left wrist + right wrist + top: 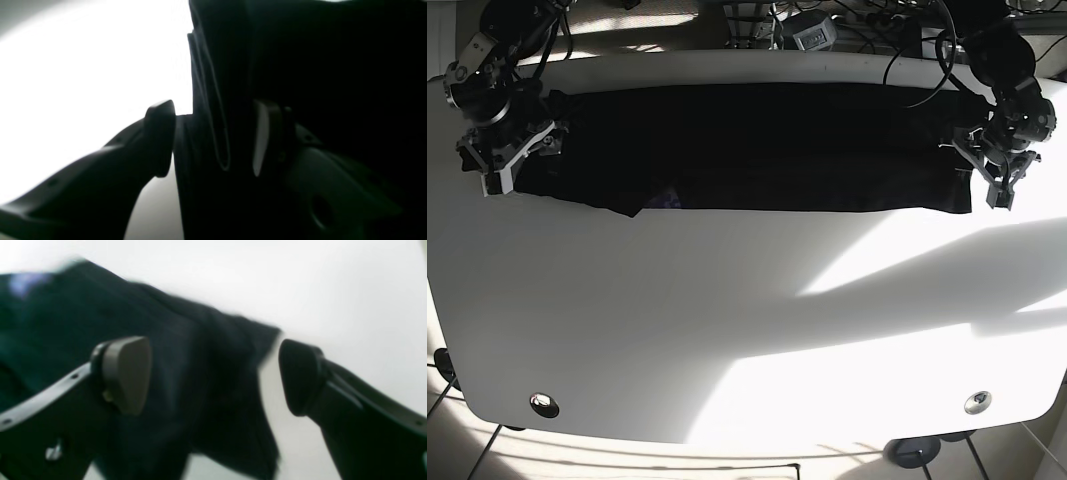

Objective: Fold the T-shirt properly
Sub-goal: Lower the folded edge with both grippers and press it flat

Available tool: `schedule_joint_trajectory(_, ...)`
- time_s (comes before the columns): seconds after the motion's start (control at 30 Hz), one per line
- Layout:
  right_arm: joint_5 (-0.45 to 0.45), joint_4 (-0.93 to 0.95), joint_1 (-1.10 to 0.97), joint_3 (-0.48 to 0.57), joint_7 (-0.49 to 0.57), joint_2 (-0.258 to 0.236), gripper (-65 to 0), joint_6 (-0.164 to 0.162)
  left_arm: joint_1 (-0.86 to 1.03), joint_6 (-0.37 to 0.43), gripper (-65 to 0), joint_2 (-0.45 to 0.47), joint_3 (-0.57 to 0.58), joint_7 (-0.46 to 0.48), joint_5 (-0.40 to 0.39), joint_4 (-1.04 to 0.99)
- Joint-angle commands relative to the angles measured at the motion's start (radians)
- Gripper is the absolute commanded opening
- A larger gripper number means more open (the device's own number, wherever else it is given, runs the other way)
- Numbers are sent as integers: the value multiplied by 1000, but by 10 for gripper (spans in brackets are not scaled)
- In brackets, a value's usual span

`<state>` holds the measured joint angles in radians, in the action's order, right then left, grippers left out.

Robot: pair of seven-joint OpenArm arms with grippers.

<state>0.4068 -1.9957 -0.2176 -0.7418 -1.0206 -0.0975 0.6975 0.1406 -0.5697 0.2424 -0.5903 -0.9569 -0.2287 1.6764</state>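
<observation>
T-shirt point(757, 150) lies at far side of white desk point(747, 320), stretched into a long dark band running nearly full width between the two arms. Fabric black or very dark navy, looks doubled over lengthwise. Near edge mostly straight, with a small flap hanging down at the base view's left-centre, a faint bluish patch just beside it. Far edge roughly follows the desk's rear rim. Few wrinkles readable, cloth too dark.

Left tool point(999, 172) at the base view's right end of the band. Left wrist view: fingers point(160, 138) partly closed with a bunch of layered cloth between them, stitched hem folds visible, one pad hovering above the fabric, the other pad clear of it too as far as the dark exposure lets me see. So it does not grip the shirt end yet.

Right tool point(505, 150) at the base view's left end. Right wrist view, blurred: right tool point(213, 376) jaws wide apart, one pad over the cloth, the other over bare desk just past the shirt's corner. T-shirt point(186, 380) edge sits in the gap, not pinched. Contact of the pads with cloth, cannot tell.

Sunlight patches cross the near part of desk. Cables point(907, 30) and equipment behind rear edge.
</observation>
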Motion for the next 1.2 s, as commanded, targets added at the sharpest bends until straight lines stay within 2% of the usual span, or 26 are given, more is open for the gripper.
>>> schedule_joint_trajectory(0.03,76,-18,-4,-3,21,-8,-75,1,-5,-5,-332,19,-6,11,-8,81)
schedule_joint_trajectory(0.13,97,-15,-18,63,21,0,-76,1,0,-118,-332,15,13,9,-7,136)
schedule_joint_trajectory(0.2,53,-14,-30,107,21,8,-117,1,15,-128,-332,13,36,8,-1,133)
schedule_joint_trajectory(0.27,-13,2,-42,143,26,34,-233,1,34,-128,-332,12,42,11,-5,132)
schedule_joint_trajectory(0.33,-79,37,-41,167,27,48,-384,1,40,-128,-332,-18,37,13,-1,110)
schedule_joint_trajectory(0.4,-131,102,-36,202,30,49,-550,1,41,-128,-332,-21,34,14,1,52)
schedule_joint_trajectory(0.43,-145,135,-36,219,35,46,-598,1,41,-128,-332,-21,34,14,1,20)
schedule_joint_trajectory(0.47,-156,168,-35,236,56,43,-610,1,37,-128,-332,-21,34,16,1,-14)
schedule_joint_trajectory(0.53,-188,232,-35,265,145,40,-595,1,34,-128,-332,-21,34,28,1,-69)
schedule_joint_trajectory(0.6,-236,296,-9,279,224,41,-569,1,31,-128,-332,-19,36,72,1,-117)
schedule_joint_trajectory(0.7,-312,454,82,282,285,43,-569,1,-29,-128,-332,12,42,129,2,-244)
schedule_joint_trajectory(0.77,-331,546,139,281,331,40,-569,1,-94,-128,-332,22,42,151,2,-341)
schedule_joint_trajectory(0.83,-331,631,197,281,380,12,-569,1,-174,-128,-332,50,42,171,32,-439)
schedule_joint_trajectory(0.9,-331,671,238,281,386,5,-569,1,-223,-128,-332,56,43,172,55,-480)
schedule_joint_trajectory(1.0,-331,672,255,281,385,-5,-569,1,-259,-128,-332,58,39,161,56,-479)
schedule_joint_trajectory(1.07,-331,642,251,281,385,-5,-569,1,-258,-128,-332,59,16,118,55,-388)
schedule_joint_trajectory(1.1,-331,631,249,281,383,-5,-569,1,-253,-128,-331,48,-36,92,53,-295)
schedule_joint_trajectory(1.13,-331,628,246,281,383,-5,-569,1,-250,-128,-326,35,-82,79,33,-246)
schedule_joint_trajectory(1.2,-331,628,237,281,383,-5,-571,1,-227,-128,-310,18,-155,65,-56,-200)
